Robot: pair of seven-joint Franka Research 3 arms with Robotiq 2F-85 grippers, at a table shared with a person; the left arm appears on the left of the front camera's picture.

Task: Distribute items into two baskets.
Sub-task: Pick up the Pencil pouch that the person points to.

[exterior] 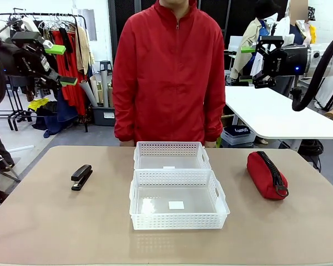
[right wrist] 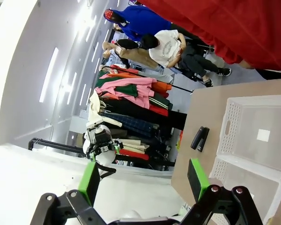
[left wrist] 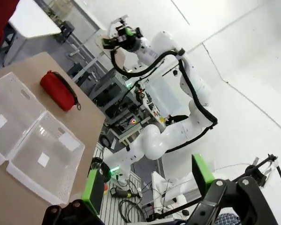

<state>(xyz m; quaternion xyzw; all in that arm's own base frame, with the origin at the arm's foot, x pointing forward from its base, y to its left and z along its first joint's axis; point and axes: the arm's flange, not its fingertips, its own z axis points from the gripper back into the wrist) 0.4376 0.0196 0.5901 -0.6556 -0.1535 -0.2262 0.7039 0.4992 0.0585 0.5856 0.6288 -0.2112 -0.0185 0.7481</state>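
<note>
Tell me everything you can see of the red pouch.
The red pouch is a long, rounded case that looks like soft fabric. A black zipper runs along its top, shut as far as can be seen, and a black loop strap sits at its near end. It lies on its side on the table, on the robot's right, well apart from the larger white basket. Its long axis runs roughly from near to far, slightly angled. Only the table touches it.

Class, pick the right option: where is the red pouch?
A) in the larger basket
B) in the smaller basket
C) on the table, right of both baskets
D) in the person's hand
C: the red pouch lies on the table, right of the larger basket and smaller basket.
</note>
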